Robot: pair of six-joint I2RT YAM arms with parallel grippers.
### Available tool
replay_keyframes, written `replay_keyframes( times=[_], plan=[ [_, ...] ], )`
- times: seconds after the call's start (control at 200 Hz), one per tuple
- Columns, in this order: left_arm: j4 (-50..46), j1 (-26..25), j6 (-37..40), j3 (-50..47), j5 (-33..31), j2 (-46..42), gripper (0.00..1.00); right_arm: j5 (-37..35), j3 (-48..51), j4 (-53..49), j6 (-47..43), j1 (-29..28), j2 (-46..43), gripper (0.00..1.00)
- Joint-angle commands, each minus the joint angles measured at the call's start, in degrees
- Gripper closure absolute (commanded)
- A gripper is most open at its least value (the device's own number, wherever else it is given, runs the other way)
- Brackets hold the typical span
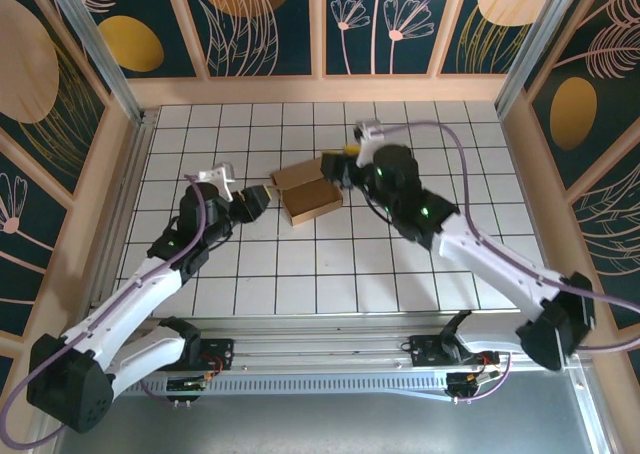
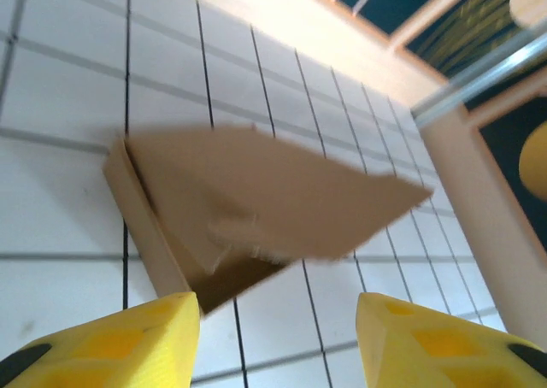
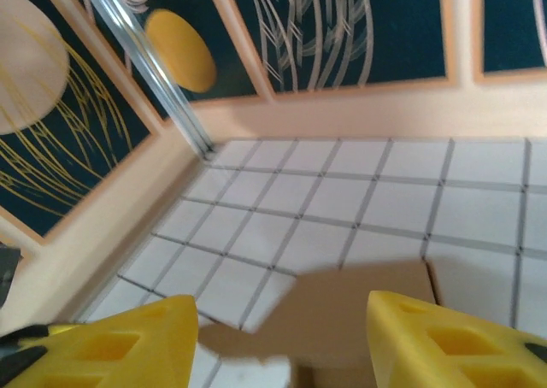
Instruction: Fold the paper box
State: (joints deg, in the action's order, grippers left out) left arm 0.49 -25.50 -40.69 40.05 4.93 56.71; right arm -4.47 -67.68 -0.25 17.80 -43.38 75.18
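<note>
The paper box (image 1: 308,189) is brown cardboard lying on the white tiled table, its lid flap (image 1: 295,174) lifted at an angle behind the shallow base (image 1: 313,203). My left gripper (image 1: 262,200) sits just left of the box, open, and holds nothing. In the left wrist view the box (image 2: 256,191) lies ahead of the yellow fingertips (image 2: 111,345), with bare tile between them. My right gripper (image 1: 345,166) hovers at the box's far right corner, open. In the right wrist view a flat brown panel (image 3: 376,311) lies below and between its spread fingertips (image 3: 453,337), which are not touching it.
A wooden rim (image 1: 320,91) bounds the tiled table at the back, and wooden side walls (image 1: 95,184) stand left and right. An aluminium post (image 3: 149,63) rises at the back left corner. White tiles (image 1: 330,264) spread in front of the box.
</note>
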Motion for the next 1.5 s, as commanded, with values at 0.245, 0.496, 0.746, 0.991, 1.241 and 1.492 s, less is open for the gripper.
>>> replay_keyframes(
  times=[0.245,0.496,0.746,0.991,1.241,1.492],
  plan=[
    [0.6,6.2,-6.0,13.4,3.3,14.1,0.47,15.1,-14.4,-12.8,-0.7,4.6,23.7,0.61],
    [0.5,7.2,1.4,15.0,3.1,20.0,0.45,14.6,-1.3,-4.1,0.2,4.3,28.7,0.65],
    [2.5,7.3,1.1,12.2,2.5,27.3,0.44,13.8,-2.3,-5.9,1.0,4.1,30.2,0.61],
    [11.0,7.1,-2.8,11.4,15.0,36.3,0.45,5.8,-5.6,-3.4,-1.9,4.2,26.7,0.58],
    [14.3,7.0,-5.6,10.7,13.2,43.7,0.47,5.6,-2.9,-3.0,-4.5,4.0,32.0,0.56],
    [18.7,7.1,-8.8,8.7,10.3,43.6,0.26,0.1,-0.9,-1.5,-8.4,6.4,23.7,0.38]
  ],
)
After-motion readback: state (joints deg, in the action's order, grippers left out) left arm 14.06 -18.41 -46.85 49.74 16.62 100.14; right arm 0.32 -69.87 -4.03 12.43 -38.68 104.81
